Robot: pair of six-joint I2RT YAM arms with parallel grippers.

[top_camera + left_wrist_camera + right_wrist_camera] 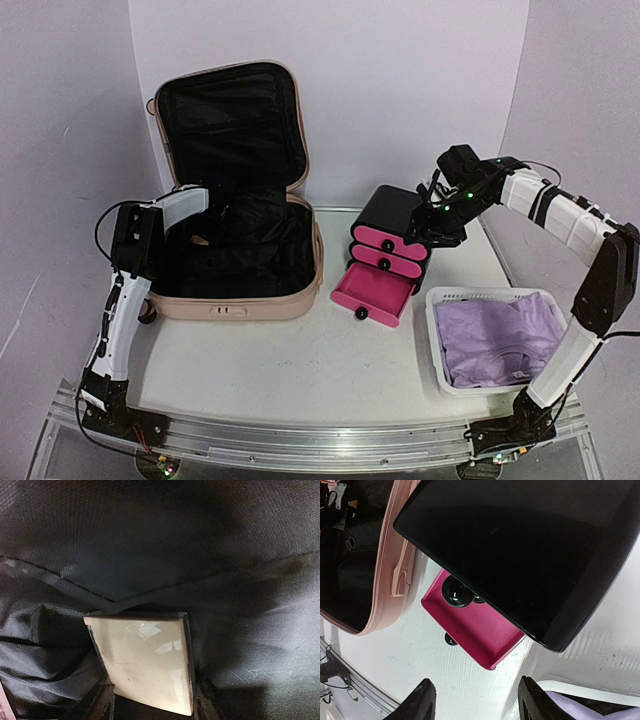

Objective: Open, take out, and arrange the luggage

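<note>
while the luggage (235,300) sits open at the left of the table (300,380) with its lid upright, the left gripper (152,700) is down inside the black lining, pinching a pale glossy flat piece (145,655), so the taking-out step looks in hand. next, that piece wants lifting clear of the rim and setting on the table. the right gripper (477,700) hangs spread and empty above the drawer box (392,235).

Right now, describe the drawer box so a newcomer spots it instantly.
Find the open pink luggage on the left. The drawer box stands just right of it, left of the white basket. It alone is black with pink drawers, the lowest pulled out.
</note>
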